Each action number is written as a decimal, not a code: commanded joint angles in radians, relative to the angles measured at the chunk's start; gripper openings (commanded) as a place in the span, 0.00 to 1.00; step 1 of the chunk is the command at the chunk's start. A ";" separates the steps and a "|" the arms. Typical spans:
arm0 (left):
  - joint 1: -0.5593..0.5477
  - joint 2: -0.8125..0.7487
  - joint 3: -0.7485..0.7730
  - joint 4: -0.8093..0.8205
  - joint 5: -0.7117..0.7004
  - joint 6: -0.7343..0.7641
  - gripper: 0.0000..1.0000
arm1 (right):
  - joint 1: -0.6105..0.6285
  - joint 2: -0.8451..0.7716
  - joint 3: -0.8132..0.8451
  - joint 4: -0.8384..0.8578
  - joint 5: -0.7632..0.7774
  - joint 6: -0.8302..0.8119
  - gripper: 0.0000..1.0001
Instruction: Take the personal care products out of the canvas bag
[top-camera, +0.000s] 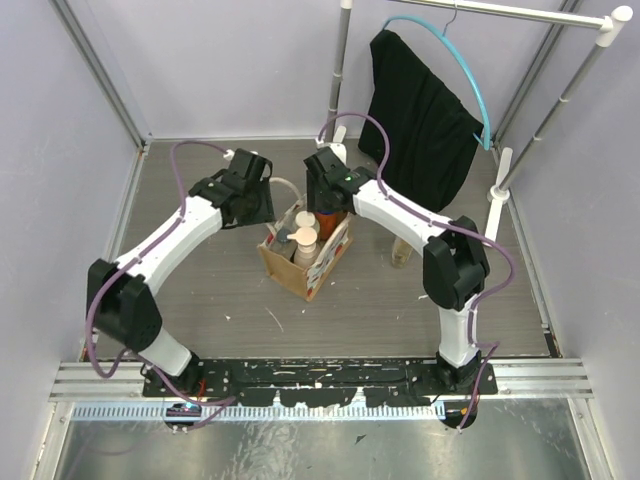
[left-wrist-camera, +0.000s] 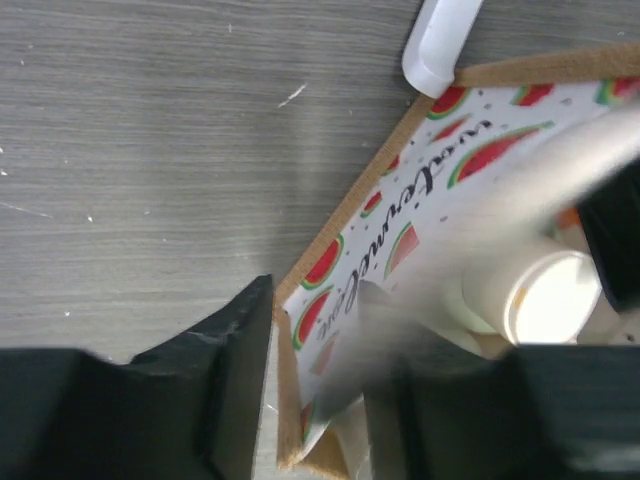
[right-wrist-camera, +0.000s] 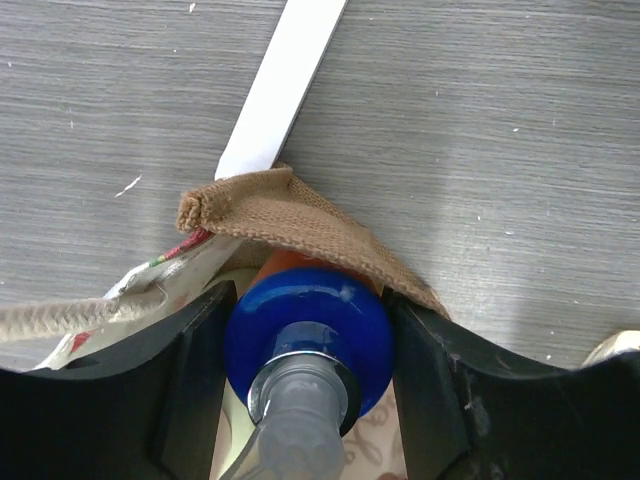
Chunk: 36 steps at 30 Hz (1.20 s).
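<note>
The orange bottle (right-wrist-camera: 300, 335) stands upright in the bag (top-camera: 285, 272), long axis vertical, directly under the right tool (right-wrist-camera: 308, 300), whose fingers clasp its blue cap from both sides. A folded corner of the bag's rim lies against the cap's far side, so the way out looks straight up. The left tool (left-wrist-camera: 315, 300) is at the bag's raised handle, above the wall; I cannot tell whether it pinches the cloth.

Count: one bag, one orange bottle, at least one beige bottle (top-camera: 305, 248) inside, and one amber bottle (top-camera: 402, 250) on the table (top-camera: 220, 290) right of the bag.
</note>
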 joint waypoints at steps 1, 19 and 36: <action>-0.002 0.051 0.068 0.026 -0.032 0.010 0.22 | 0.001 -0.157 0.011 0.021 0.032 -0.031 0.22; -0.003 -0.087 0.000 -0.066 -0.281 -0.066 0.00 | -0.016 -0.446 0.086 -0.027 0.214 -0.098 0.22; -0.002 -0.096 0.007 -0.098 -0.215 -0.069 0.62 | -0.154 -0.355 -0.257 0.156 0.154 -0.082 0.22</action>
